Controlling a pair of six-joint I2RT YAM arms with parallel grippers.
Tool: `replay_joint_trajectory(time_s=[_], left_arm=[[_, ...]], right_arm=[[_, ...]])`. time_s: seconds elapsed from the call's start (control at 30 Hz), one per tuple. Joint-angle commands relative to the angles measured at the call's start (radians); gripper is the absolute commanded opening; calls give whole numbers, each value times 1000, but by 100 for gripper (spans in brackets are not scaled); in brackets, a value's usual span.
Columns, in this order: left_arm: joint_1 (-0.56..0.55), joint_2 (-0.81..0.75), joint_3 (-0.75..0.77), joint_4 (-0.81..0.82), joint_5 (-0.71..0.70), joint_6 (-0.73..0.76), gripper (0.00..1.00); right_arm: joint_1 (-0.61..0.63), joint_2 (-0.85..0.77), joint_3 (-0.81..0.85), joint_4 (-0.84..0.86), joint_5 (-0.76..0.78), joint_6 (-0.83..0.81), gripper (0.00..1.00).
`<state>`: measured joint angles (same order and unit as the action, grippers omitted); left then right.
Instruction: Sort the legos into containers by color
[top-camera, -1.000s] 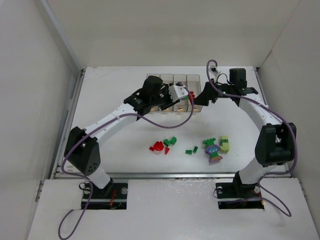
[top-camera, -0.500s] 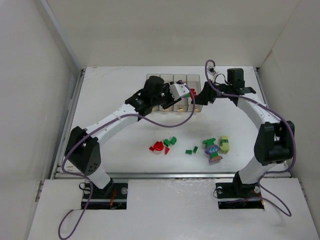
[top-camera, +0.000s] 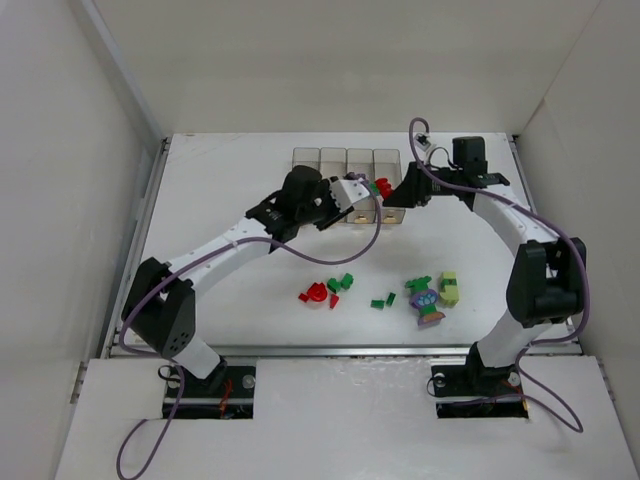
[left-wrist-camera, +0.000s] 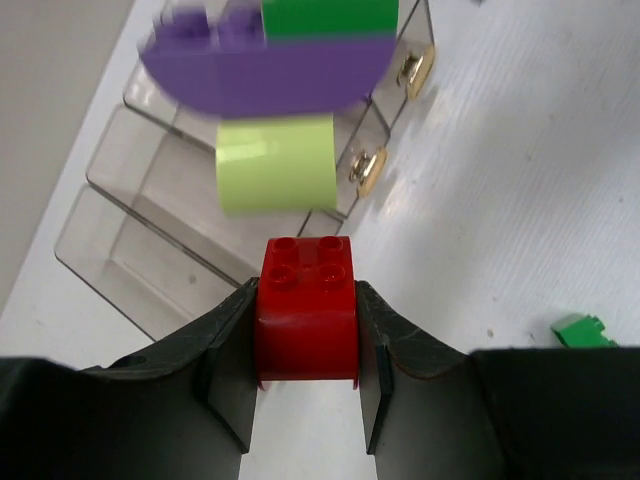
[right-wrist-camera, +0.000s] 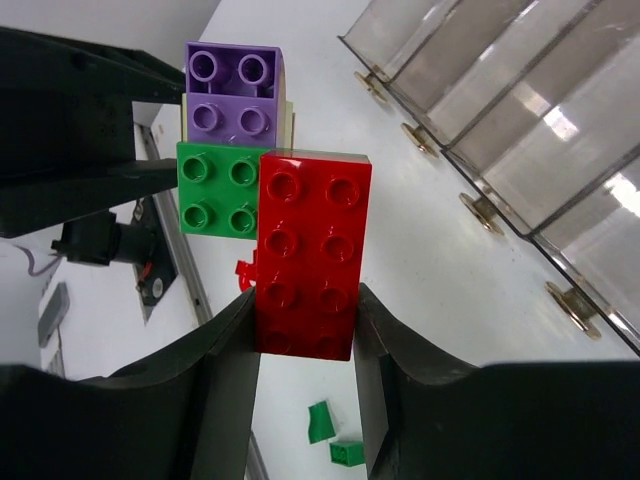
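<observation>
just in front of the containers (top-camera: 333, 158), on their near side, both grippers meet above the table (top-camera: 230, 170). the left gripper (left-wrist-camera: 305, 300) is clamped on a small red brick (left-wrist-camera: 305, 320), with one jaw pressed flat to each side and the studs facing the containers. past that brick, closer to the containers, hangs a lime-yellow brick (left-wrist-camera: 275, 162), with a purple brick (left-wrist-camera: 265, 72) and a green brick (left-wrist-camera: 330, 15) beyond it. from the left wrist a sliver of clear bin shows between the small red brick and the lime-yellow brick, so they look apart, but i cannot tell for certain.

the right gripper (right-wrist-camera: 305, 300) is closed tight on a long red brick (right-wrist-camera: 313, 250), its jaws against the two long sides. the green brick sits flush beside the long red brick, on the side turned away from the containers, and the purple brick touches the green one.

the containers are four clear bins joined in a row, each with a yellowish tab on its near end.

well away from the containers, toward the arm bases, loose legos lie on the table. there are red pieces (top-camera: 318, 293) with green bits (top-camera: 343, 283) just beside them. further right lie more green bits (top-camera: 383, 300), then a purple-and-green clump (top-camera: 426, 300) and a lime-yellow block (top-camera: 449, 289) just beside it.
</observation>
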<state>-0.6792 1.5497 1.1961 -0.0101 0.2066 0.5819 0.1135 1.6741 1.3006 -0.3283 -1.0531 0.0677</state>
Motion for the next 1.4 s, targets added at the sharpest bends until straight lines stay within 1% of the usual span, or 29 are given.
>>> replay_joint_trajectory(time_s=[0.0,0.07,0.2,0.33,0.4,0.43,0.47,0.5,0.6,0.67,0.7,0.8,0.93,1.0,1.1,1.13,1.17,1.27,1.3,1.33,1.37], left_arm=[[17,-54,-44,-5,-30,-31,0],[17,-65,-55,-5,-30,-31,0],[17,-85,-76,-5,-30,-40,0],[38,-96,-101,5,-30,-50,0],[73,-96,-112,22,-41,-62,0],[90,-96,-112,56,-68,-94,0],[110,-68,-112,73,-84,-112,0],[153,-48,-90,84,-94,-128,0],[234,62,5,72,-116,-161,0],[260,125,87,49,-116,-162,0],[260,188,114,17,-116,-134,0],[270,275,181,-11,-130,-103,0],[270,286,181,42,-142,-103,0],[270,286,181,42,-133,-103,1],[270,296,181,42,-133,-84,5],[270,296,181,42,-124,-70,9],[270,296,181,42,-115,-60,9],[270,296,181,24,-79,-41,17],[261,296,181,24,-79,-40,27],[260,296,181,15,-69,-40,33],[251,296,191,15,-69,-31,38]], right_arm=[[-25,-34,28,60,18,49,0],[-25,-34,28,69,50,70,0],[-25,-34,37,69,64,80,0],[-25,-34,37,69,125,99,0],[-25,-34,37,69,165,112,0],[-25,-34,37,83,177,121,0],[-25,-34,37,83,200,136,0],[-25,-43,37,96,211,136,0],[-25,-43,37,110,257,165,0],[-25,-43,46,132,275,175,0],[-25,-43,55,132,275,175,0],[-14,-33,80,132,298,175,0],[15,-24,89,132,309,175,0],[24,-13,98,132,309,175,0],[25,-4,107,132,309,175,0],[25,-4,108,132,309,175,0],[25,-4,108,132,309,175,0],[25,6,108,132,309,175,0],[25,6,108,132,309,175,0],[25,6,108,132,309,175,0],[25,6,108,132,309,175,0]])
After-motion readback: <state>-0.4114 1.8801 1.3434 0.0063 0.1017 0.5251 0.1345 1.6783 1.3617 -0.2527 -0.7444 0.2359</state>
